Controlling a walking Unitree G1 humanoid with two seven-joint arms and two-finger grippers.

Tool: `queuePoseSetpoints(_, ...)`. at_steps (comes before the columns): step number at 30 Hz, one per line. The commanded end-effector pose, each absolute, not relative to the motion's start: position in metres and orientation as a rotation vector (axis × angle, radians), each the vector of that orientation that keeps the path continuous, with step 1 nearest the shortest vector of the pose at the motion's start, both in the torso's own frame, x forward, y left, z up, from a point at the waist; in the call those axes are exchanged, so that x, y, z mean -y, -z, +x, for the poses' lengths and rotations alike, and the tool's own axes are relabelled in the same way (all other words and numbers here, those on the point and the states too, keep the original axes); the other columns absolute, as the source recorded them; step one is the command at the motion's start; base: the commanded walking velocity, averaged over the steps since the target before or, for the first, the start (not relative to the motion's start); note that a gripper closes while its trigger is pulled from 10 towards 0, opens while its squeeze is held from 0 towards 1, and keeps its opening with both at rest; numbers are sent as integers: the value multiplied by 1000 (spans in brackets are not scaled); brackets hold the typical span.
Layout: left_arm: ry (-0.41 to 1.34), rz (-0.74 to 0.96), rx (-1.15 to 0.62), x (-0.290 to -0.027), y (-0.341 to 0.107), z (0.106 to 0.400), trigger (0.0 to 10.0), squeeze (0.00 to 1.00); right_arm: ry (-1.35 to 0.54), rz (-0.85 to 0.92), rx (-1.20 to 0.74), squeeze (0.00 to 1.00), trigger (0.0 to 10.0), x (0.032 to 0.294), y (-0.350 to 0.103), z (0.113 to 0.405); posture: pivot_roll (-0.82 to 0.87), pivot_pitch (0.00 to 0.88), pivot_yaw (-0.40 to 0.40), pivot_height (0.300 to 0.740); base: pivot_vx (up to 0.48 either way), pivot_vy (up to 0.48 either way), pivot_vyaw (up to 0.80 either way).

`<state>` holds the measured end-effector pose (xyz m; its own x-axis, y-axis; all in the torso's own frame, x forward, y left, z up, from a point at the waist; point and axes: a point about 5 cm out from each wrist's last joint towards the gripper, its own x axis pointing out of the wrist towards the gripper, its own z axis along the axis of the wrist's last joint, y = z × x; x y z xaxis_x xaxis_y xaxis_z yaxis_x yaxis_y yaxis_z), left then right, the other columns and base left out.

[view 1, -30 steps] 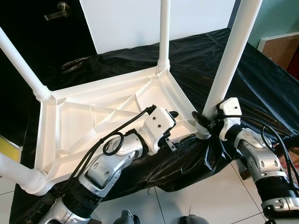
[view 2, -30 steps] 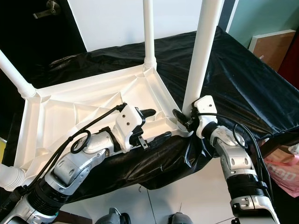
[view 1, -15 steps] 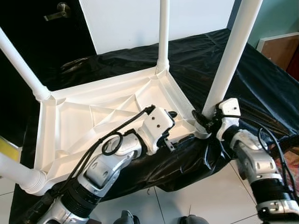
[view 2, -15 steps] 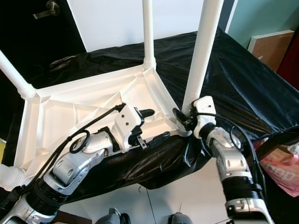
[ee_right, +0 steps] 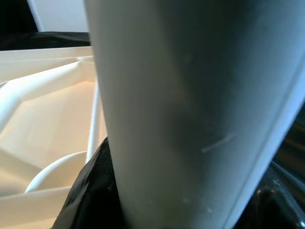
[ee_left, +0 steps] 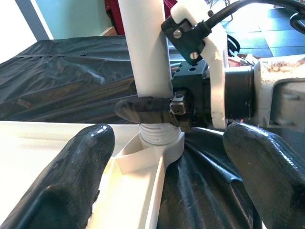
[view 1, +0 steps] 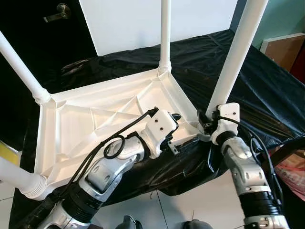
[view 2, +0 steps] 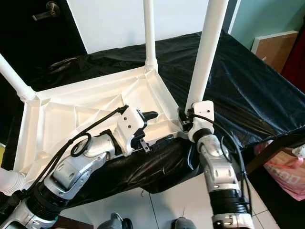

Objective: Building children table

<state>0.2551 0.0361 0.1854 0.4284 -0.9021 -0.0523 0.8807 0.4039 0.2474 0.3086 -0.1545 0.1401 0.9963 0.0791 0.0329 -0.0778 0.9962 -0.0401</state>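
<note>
Black fingers of the right gripper are clamped on the base of the near-right table leg, just above its ribbed collar at the corner socket. Fingers of the left gripper stand spread wide, one over the inside and one outside the near rim of the upturned tabletop, holding nothing.

A crumpled black plastic sheet covers the support under the tabletop; pale floor tiles show at 6 o'clock, a white wall panel at 12, a dark door with a lever handle at 11.

Both silver forearms reach up from 6 o'clock, the left bent in across the rim, the right rising steeply.

White and ribbed underneath, the table lies inverted with legs pointing up at the corners, mid-frame.
</note>
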Motion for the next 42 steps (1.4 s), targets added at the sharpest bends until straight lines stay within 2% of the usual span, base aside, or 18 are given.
queuePoseSetpoints(1,1233,256,79,-34,-185,248,10000,0,18,-12,-70,0,10000,157,-120,304,-65,88,57,740,0,0,0)
queuePoseSetpoints(3,1233,256,79,-34,-185,248,10000,0,28,-13,-72,0,10000,156,-120,303,-65,88,57,740,0,0,0)
queuePoseSetpoints(7,1225,256,80,-34,-185,248,10000,0,196,6,-89,0,10000,152,-116,299,-58,89,47,740,0,0,0)
queuePoseSetpoints(10,1221,254,80,-34,-185,248,10000,0,237,39,-89,0,10000,146,-115,297,-53,88,44,740,0,0,0)
queuePoseSetpoints(14,1219,252,78,-34,-184,248,10000,0,203,63,-57,0,10000,138,-123,299,-58,87,41,740,0,0,0)
queuePoseSetpoints(26,1224,253,79,-33,-184,248,10000,0,209,60,-26,0,10000,136,-128,299,-63,77,39,740,0,0,0)
queuePoseSetpoints(27,1224,253,80,-33,-183,248,10000,0,211,60,-16,420,10000,137,-130,299,-64,73,38,740,0,0,0)
queuePoseSetpoints(28,1224,253,80,-33,-183,248,10000,0,211,60,-16,420,10000,137,-130,299,-64,73,38,740,0,0,0)
queuePoseSetpoints(29,1226,254,82,-32,-183,248,10000,0,203,57,3,1000,10000,138,-132,299,-64,69,38,740,0,0,0)
queuePoseSetpoints(39,1229,258,84,-31,-183,249,10000,0,108,65,64,1000,10000,146,-141,298,-69,58,38,740,0,0,0)
queuePoseSetpoints(40,1232,259,84,-32,-183,248,10000,0,19,61,77,1000,10000,151,-143,298,-70,58,38,740,0,0,0)
queuePoseSetpoints(42,1234,258,84,-31,-183,248,10000,0,-37,47,82,1000,10000,154,-144,297,-78,56,40,740,0,0,0)
